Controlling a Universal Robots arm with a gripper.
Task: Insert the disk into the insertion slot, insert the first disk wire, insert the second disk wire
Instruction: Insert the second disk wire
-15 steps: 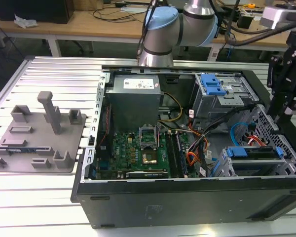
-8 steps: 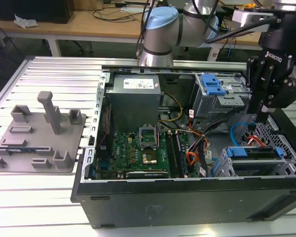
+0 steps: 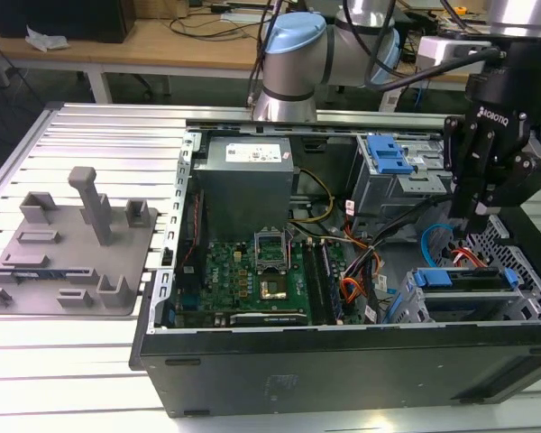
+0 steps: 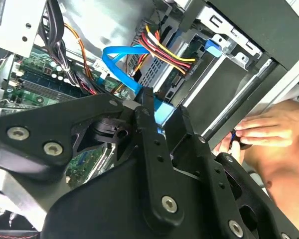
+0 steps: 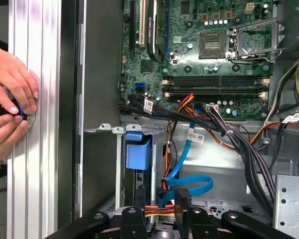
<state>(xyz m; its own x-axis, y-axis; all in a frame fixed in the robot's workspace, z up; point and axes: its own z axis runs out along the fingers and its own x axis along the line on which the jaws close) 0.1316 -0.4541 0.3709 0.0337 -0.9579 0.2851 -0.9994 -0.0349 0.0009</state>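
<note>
Blue wire [image 5: 194, 184] pinched in the part-open hand [image 4: 162, 115], disk [image 3: 464, 278] already seated in the insertion slot [image 3: 415, 307] just below it, so probably the first-wire step; plug needs squaring to its port.

Slatted metal table [image 3: 99, 135]: open computer case [image 3: 343, 370], grey fixture [image 3: 63, 253].

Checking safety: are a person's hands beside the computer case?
Yes, in the first wrist view a person's hands rest on the ribbed table beside the computer case.
</note>
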